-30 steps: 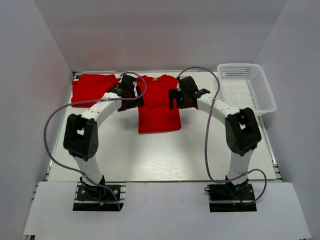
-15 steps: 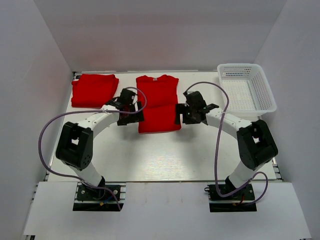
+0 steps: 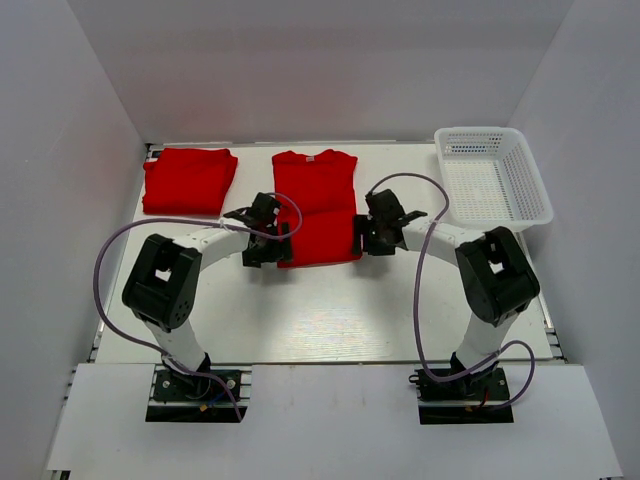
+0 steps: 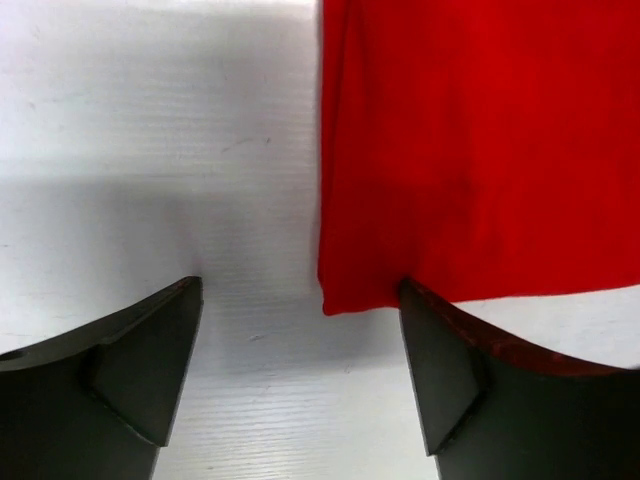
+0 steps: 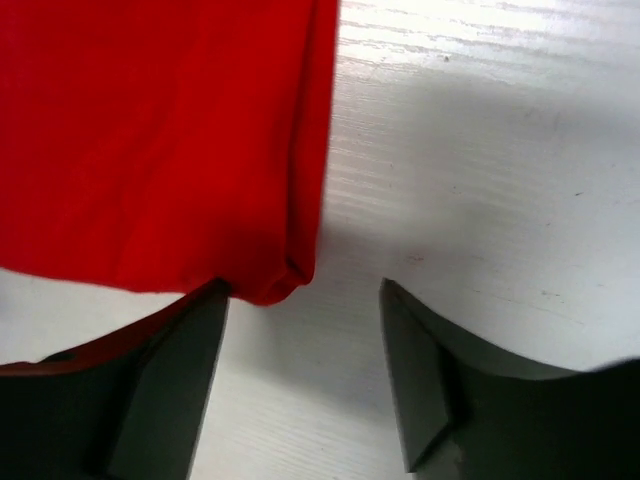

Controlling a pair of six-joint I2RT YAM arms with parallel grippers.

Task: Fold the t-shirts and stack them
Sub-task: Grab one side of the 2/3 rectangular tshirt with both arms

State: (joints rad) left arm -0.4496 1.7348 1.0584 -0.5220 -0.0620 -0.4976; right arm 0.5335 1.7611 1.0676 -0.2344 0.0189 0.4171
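A red t-shirt [image 3: 316, 205] with its sleeves folded in lies lengthwise at the table's middle back. A folded red t-shirt [image 3: 188, 180] lies at the back left. My left gripper [image 3: 268, 247] is open, low over the table at the long shirt's near left corner [image 4: 345, 290]; its right finger [image 4: 440, 370] touches the hem. My right gripper [image 3: 366, 237] is open at the shirt's near right corner [image 5: 285, 280]; its left finger [image 5: 170, 370] lies at the hem. Neither gripper holds cloth.
A white plastic basket [image 3: 492, 175] stands at the back right. White walls close the table [image 3: 320, 310] on the left, back and right. Purple cables loop from both arms over the table.
Both grippers have moved from the shirt's far end toward me along its sides, down to its near corners. The shirt lies as before.
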